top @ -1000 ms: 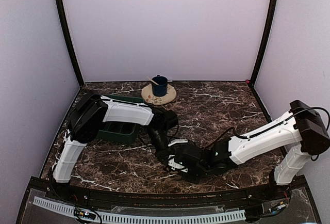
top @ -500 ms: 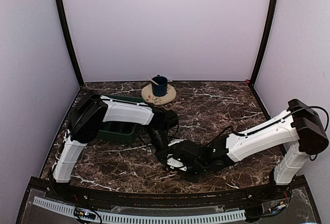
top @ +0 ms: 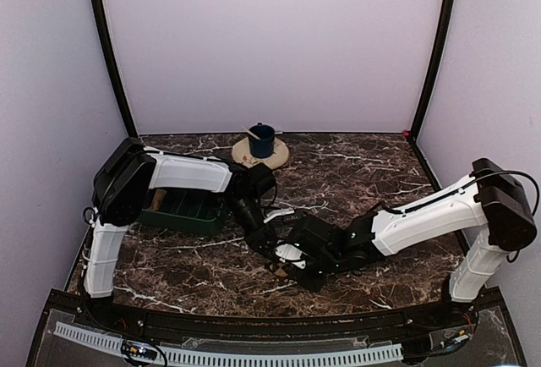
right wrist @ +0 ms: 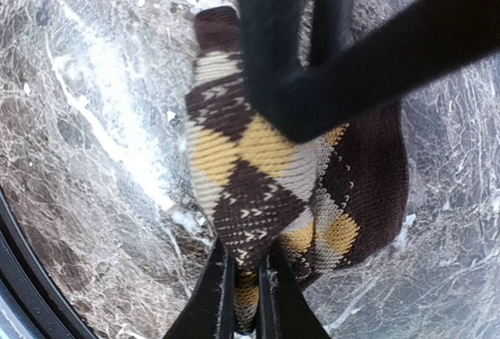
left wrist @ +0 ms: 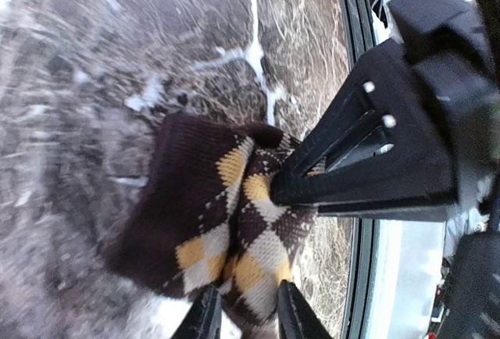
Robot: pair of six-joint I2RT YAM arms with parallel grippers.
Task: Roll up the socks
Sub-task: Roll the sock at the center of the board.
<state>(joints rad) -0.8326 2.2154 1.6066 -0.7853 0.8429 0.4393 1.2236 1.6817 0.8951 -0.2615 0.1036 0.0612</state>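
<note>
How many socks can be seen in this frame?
1: the checkered sock, bunched on the table near its front middle, pinched by the right pincer, with the left pincer straddling it. A second may be hidden.

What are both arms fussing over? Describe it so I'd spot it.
On the dark marble table, look near its front where the left gripper and right gripper meet. The bunched sock is soft knit, dark brown with yellow and cream diamonds, unlike the green tray and blue cup behind.
</note>
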